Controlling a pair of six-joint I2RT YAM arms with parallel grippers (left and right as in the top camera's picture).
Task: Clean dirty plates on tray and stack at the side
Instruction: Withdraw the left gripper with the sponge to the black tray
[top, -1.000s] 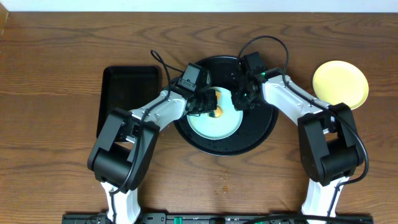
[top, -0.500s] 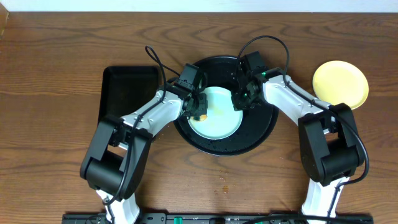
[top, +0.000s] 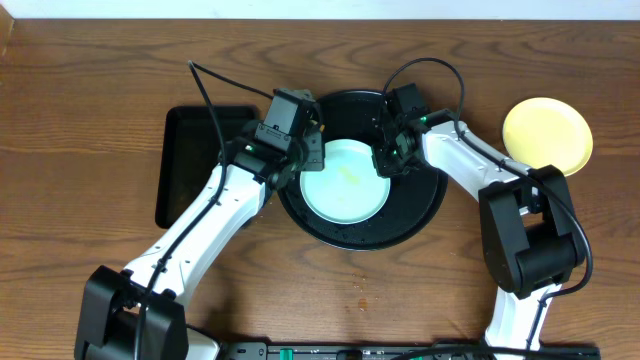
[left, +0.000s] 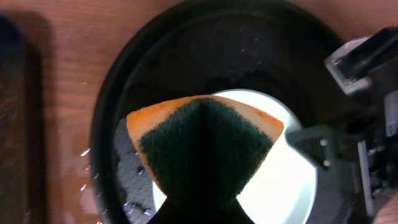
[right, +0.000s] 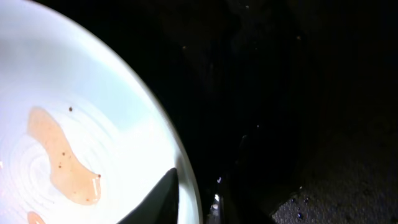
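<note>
- Plates: one pale mint-blue plate (top: 345, 185) lying flat on the round black tray (top: 405, 215), a little left of the tray's centre; one pale yellow plate (top: 546, 135) on the bare desk (top: 100, 60) to the right, well apart from the tray.
- Left gripper (top: 303, 152): jaws closed on a sponge (left: 202, 143), orange with a dark green scouring face, held over the left part of the mint-blue plate. The sponge is clear of the plate.
- Right gripper (top: 388, 160): at the plate's right rim, one finger tip reaching over the rim in the right wrist view. Cannot tell whether the jaws pinch the rim or stand slightly apart.
- Dirt: an orange-brown smear (right: 62, 158) with dark specks on the plate's face, and a smaller trace just below it.
- Step in hand, as judged: lifting the sponge away from the mint-blue plate.
- Lower the sponge flat onto the smear before stroking.
- Wipe in short overlapping passes from the centre toward the left, away from the right fingers.
- Press lightly; too much load likely slides the plate on the glossy tray.
- Steady the right rim throughout.
- Confirm a clean face in the right wrist view before lifting.
- Stack centred on the yellow plate.
</note>
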